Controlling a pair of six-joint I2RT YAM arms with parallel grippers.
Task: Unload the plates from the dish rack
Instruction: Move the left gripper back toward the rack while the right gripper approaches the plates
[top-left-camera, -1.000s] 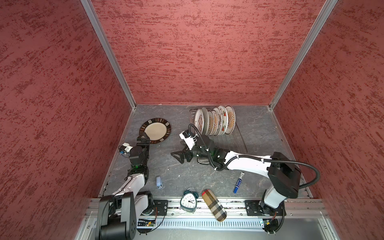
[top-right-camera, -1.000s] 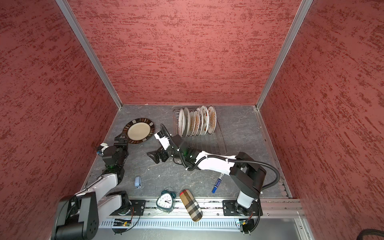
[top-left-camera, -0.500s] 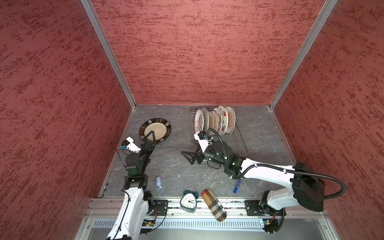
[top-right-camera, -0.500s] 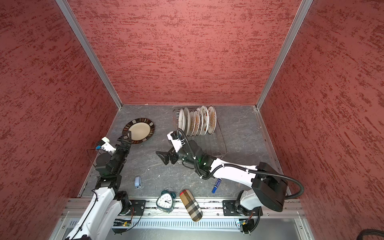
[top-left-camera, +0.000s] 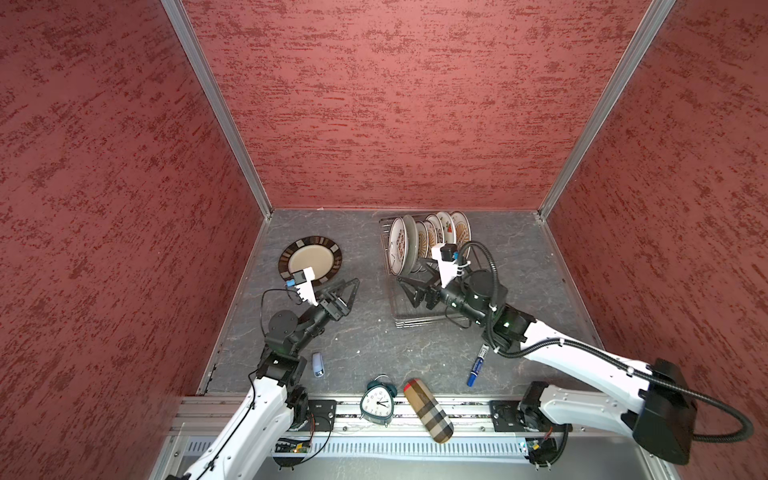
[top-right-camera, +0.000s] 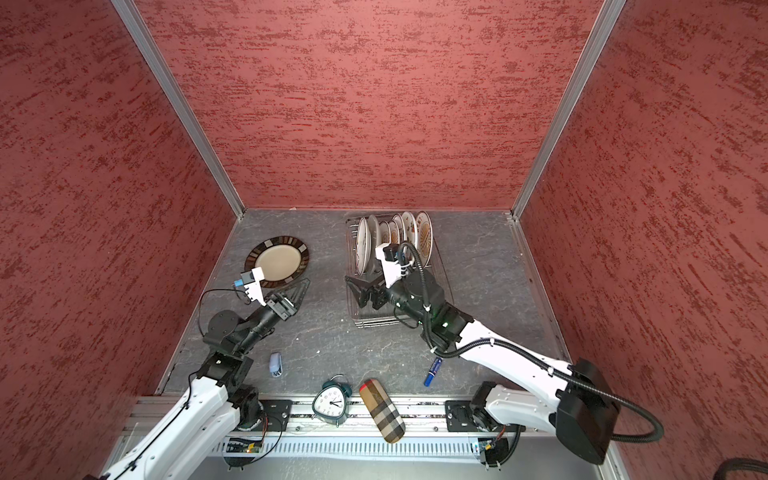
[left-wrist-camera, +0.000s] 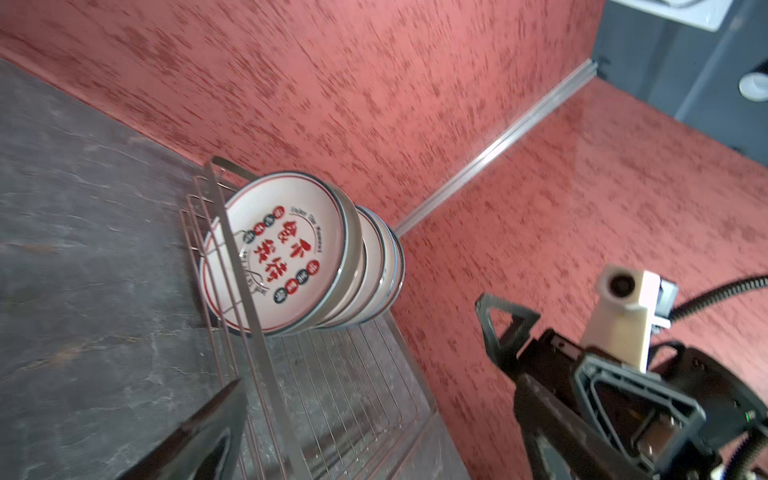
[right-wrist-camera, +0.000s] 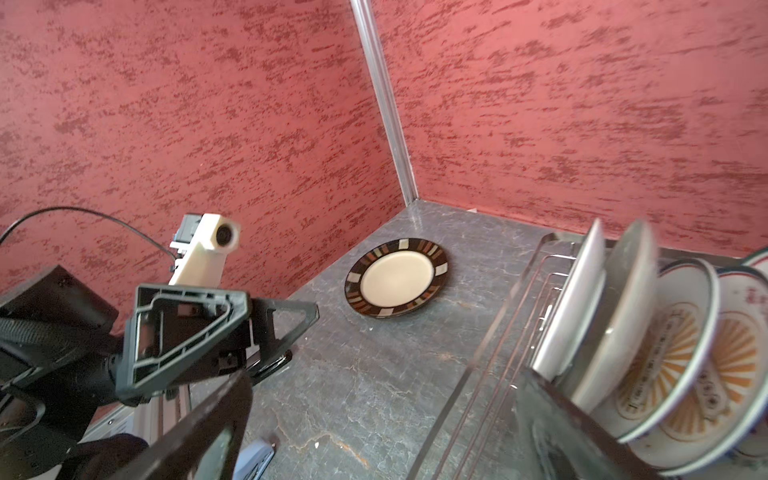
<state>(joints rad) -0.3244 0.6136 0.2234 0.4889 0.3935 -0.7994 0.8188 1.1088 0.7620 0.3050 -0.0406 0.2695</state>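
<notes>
1. Six or so plates (top-left-camera: 428, 237) are still standing upright between the prongs at the far end of the dish rack (top-left-camera: 405, 321). The striped-rim plate (top-left-camera: 311, 261) is lying flat on the table (top-left-camera: 374, 345), well apart from the rack on its left.
2. Your right gripper (top-left-camera: 415, 282) is coming off the bare table and is now hanging over the rack's flat grid, just in front of the nearest plate (left-wrist-camera: 282, 253), the one with red characters. Its jaws are standing wide apart with nothing between them.
3. Your left gripper (top-left-camera: 347, 291) is swinging out of its folded pose toward the middle, near the striped-rim plate. It too is gaping wide and carrying nothing.
4. That is telling you a fresh pick is being set up. One plate is out, the rest are waiting, and the right arm is probably moving on past the front one toward the right end of the row.
</notes>
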